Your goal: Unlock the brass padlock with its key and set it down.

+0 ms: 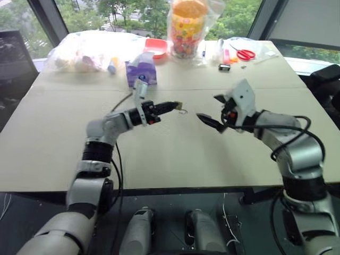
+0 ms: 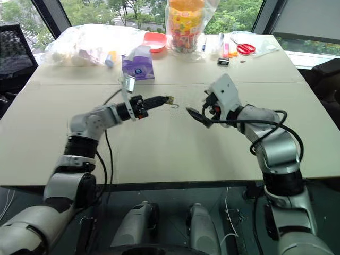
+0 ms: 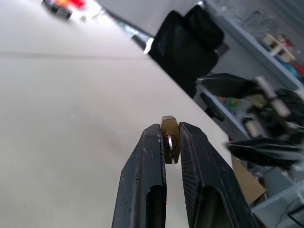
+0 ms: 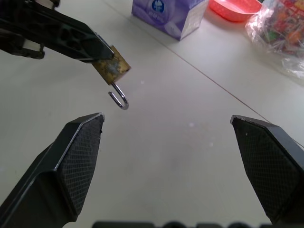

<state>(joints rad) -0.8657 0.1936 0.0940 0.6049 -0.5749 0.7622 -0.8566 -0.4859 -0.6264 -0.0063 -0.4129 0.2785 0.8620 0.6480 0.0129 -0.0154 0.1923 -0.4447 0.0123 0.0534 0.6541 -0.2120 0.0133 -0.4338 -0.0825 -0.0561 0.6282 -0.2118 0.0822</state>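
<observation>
Padlock (image 4: 113, 66) in left end effector (image 1: 174, 105); right end effector (image 4: 171, 166) agape.

Bright, even daylight from the windows (image 1: 133, 13) behind the table (image 1: 175, 143); greenery outside slightly washed out. Soft, faint shadows on the pale table surface, none hard-edged. Mild glare on the plastic bags (image 1: 85, 50) at the far edge. Straight table edges bowed toward the corners of both eye views. Close and sharp in the left wrist view: the brass padlock (image 3: 170, 145); beyond it, shelves (image 3: 266, 109) smeared and out of focus. Right wrist view crisp throughout, with a small glint on the shackle (image 4: 119, 99).
</observation>
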